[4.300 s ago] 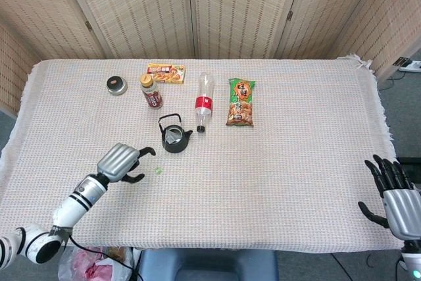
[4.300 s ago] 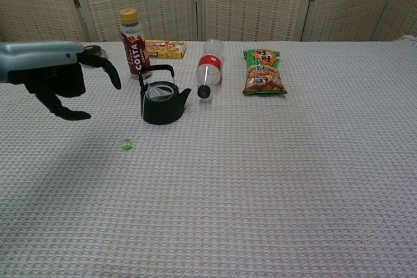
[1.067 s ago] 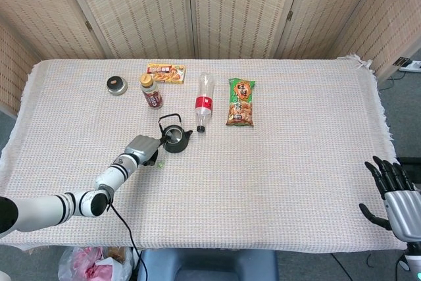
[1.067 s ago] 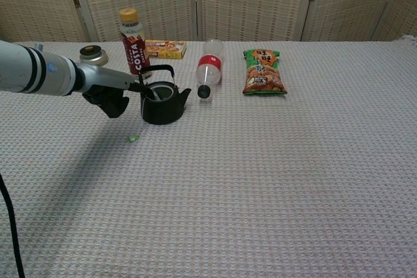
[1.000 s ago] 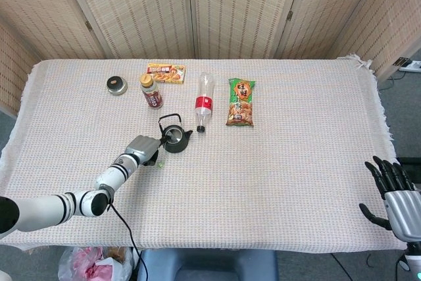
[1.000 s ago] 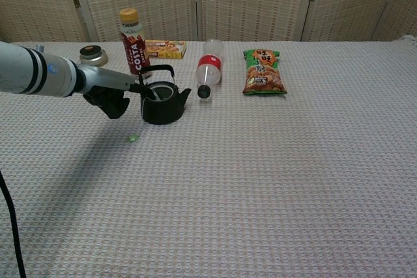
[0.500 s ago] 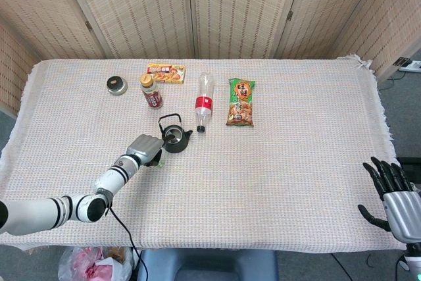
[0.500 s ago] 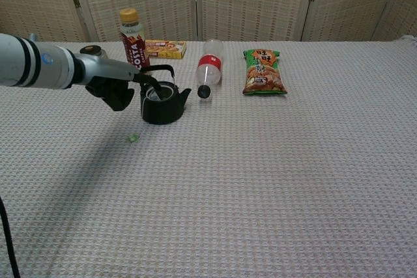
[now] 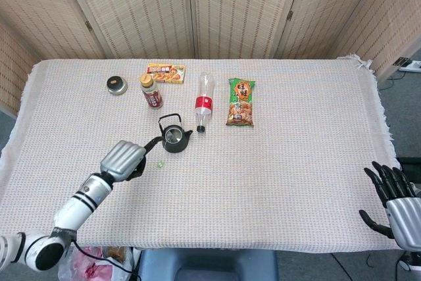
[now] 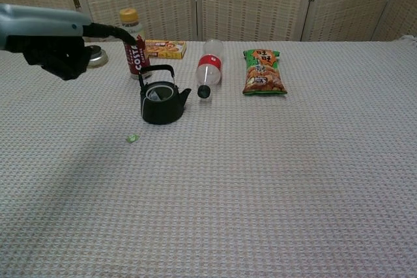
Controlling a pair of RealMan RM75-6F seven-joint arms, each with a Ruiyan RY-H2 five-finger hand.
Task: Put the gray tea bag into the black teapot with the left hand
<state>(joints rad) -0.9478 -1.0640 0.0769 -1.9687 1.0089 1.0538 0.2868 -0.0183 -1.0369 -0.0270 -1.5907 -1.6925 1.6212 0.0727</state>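
The black teapot point(image 9: 174, 138) point(image 10: 159, 104) stands on the cloth left of centre. The gray tea bag point(image 10: 155, 96) point(image 9: 173, 137) lies inside its open mouth. Its small green tag point(image 10: 132, 138) point(image 9: 159, 162) lies on the cloth in front of the pot, on its left side. My left hand point(image 9: 122, 159) point(image 10: 53, 47) hovers to the left of the pot, raised and apart from it. One finger stretches toward the pot and the hand holds nothing. My right hand point(image 9: 393, 201) hangs off the table's near right corner with fingers spread.
Behind the teapot stand a brown drink bottle point(image 10: 133, 45), a yellow box point(image 10: 165, 48) and a round tin point(image 9: 116, 85). A clear bottle point(image 10: 208, 67) lies on its side beside the pot's spout. A green snack bag point(image 10: 263, 72) lies further right.
My left hand has lifted its finger out of the teapot and drawn back to the left and upward. The tea bag stays in the pot and the tag rests on the cloth.
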